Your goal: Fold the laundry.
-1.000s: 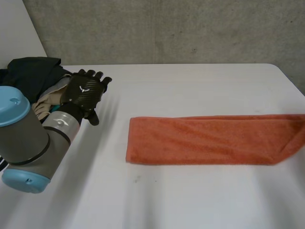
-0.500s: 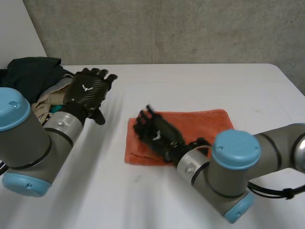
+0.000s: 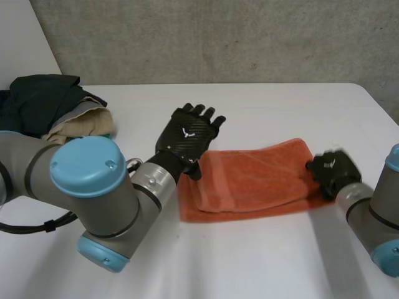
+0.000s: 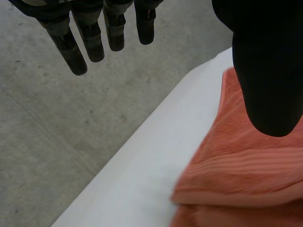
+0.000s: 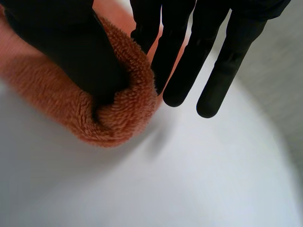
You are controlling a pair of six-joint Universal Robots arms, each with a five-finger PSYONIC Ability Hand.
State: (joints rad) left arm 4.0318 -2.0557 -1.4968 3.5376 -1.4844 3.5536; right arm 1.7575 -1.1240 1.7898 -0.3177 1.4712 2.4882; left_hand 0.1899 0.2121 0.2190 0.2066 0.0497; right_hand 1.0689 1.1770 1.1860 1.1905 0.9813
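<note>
The orange towel (image 3: 255,177) lies doubled at centre right of the head view, its long axis running left to right. My left hand (image 3: 187,138) hovers released, fingers straight, over its left end. My right hand (image 3: 330,171) is at its right end. The right wrist view adds what the head view hides: my thumb tucked into the fold, pinching towel against straight fingers.

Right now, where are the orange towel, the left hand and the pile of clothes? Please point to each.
orange towel (image 3: 262,177): head view, middle of its folded upper layer.
left hand (image 3: 189,138): head view, back of the palm.
pile of clothes (image 3: 37,99): head view, dark garment on top.
</note>
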